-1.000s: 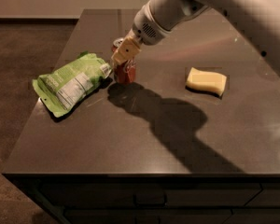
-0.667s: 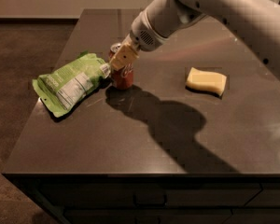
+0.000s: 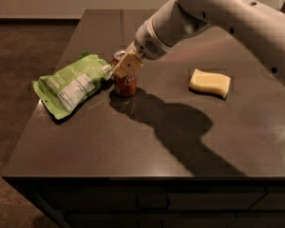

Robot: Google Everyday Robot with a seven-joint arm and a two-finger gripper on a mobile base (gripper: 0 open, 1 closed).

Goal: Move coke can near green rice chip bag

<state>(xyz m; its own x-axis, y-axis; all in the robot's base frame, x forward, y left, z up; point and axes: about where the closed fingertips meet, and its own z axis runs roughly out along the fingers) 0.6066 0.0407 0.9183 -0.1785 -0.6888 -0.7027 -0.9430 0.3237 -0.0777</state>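
Observation:
The coke can (image 3: 126,85) is red with a silver top. It stands upright on the dark table (image 3: 147,146), right beside the right end of the green rice chip bag (image 3: 71,84). The bag is light green and wrinkled, lies flat, and shows its white label panel. My gripper (image 3: 124,69) reaches down from the upper right on the white arm. Its tan fingers (image 3: 129,64) are opening around the upper part of the can, partly hiding it. The can's base is on the table top.
A pale yellow sponge block (image 3: 209,82) lies to the right of the can. The arm's shadow falls across the middle of the table. The table's left edge runs just beyond the bag, and its front edge is near the bottom.
The gripper has moved the can a little to the left and down, closer to the bag's end. The bag and sponge have not moved.

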